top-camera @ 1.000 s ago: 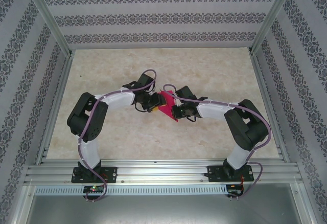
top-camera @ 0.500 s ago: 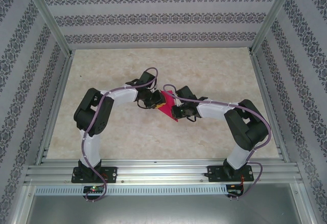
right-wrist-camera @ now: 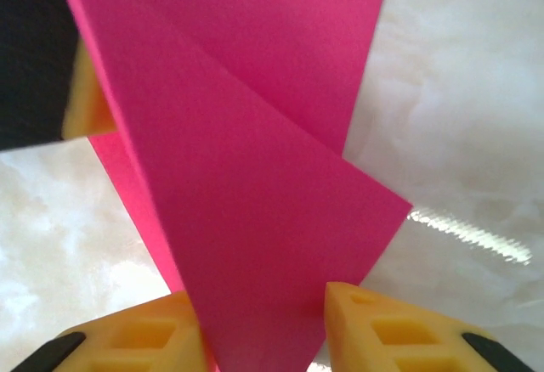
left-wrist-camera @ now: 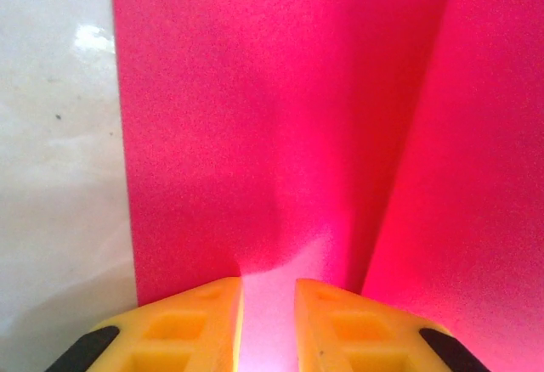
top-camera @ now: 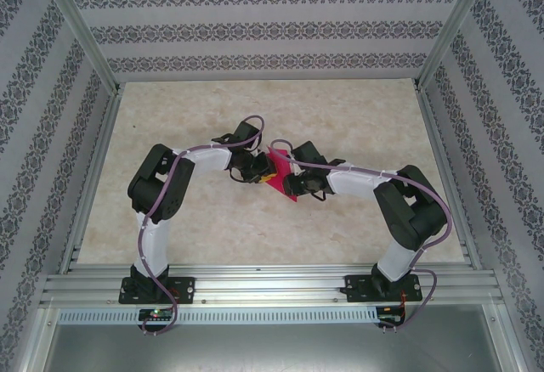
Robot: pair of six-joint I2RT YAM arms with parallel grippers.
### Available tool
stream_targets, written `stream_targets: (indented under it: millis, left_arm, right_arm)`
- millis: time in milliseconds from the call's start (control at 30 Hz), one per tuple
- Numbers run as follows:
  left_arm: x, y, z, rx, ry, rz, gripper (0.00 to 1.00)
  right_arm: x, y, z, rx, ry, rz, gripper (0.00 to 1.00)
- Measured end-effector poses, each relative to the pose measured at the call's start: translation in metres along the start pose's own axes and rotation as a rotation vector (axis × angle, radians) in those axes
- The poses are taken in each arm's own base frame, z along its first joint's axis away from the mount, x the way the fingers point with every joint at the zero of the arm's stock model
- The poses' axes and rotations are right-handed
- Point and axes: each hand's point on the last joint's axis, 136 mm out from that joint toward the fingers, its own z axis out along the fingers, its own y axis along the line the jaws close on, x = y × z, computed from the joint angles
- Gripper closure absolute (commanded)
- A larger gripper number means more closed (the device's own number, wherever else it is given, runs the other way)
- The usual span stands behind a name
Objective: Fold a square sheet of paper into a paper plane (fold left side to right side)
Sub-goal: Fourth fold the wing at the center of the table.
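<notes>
Mid-tabletop, the right gripper [right-wrist-camera: 262, 300] stands parted around the folded pink paper [top-camera: 278, 181]; the left gripper [left-wrist-camera: 268, 287] is nearly closed, grip unclear.

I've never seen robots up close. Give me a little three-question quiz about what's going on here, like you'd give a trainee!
1. True or false: the pink paper lies completely flat and uncreased on the table.
2. Where is the paper? A) mid-table, between the left gripper and right gripper; B) at the table's far left corner; C) at the table's near right corner.
3. Fill in: each gripper's fingers are coloured ____.
Key: 1 false; 2 A; 3 yellow.
</notes>
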Motion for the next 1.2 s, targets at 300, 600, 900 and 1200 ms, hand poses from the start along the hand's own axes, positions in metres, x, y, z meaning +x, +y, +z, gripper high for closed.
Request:
stream_targets:
  millis: [300, 600, 900, 1200]
  left_arm:
    - [0.0, 0.0, 0.0, 0.0, 0.0, 0.0, 0.74]
    - [0.0, -0.001, 0.0, 0.002, 0.0, 0.001, 0.71]
    - [-0.001, -0.003, -0.001, 0.008, -0.001, 0.005, 0.64]
    - [-0.001, -0.005, -0.001, 0.015, 0.0, 0.008, 0.59]
  right_arm:
    - [-0.012, 0.013, -0.002, 0.044, -0.02, -0.073, 0.59]
    - [-0.006, 0.009, 0.005, 0.064, 0.013, -0.077, 0.7]
    - [-0.004, 0.013, 0.006, 0.037, 0.02, -0.077, 0.81]
    - [-0.01, 0.014, 0.006, -0.007, 0.006, -0.048, 0.84]
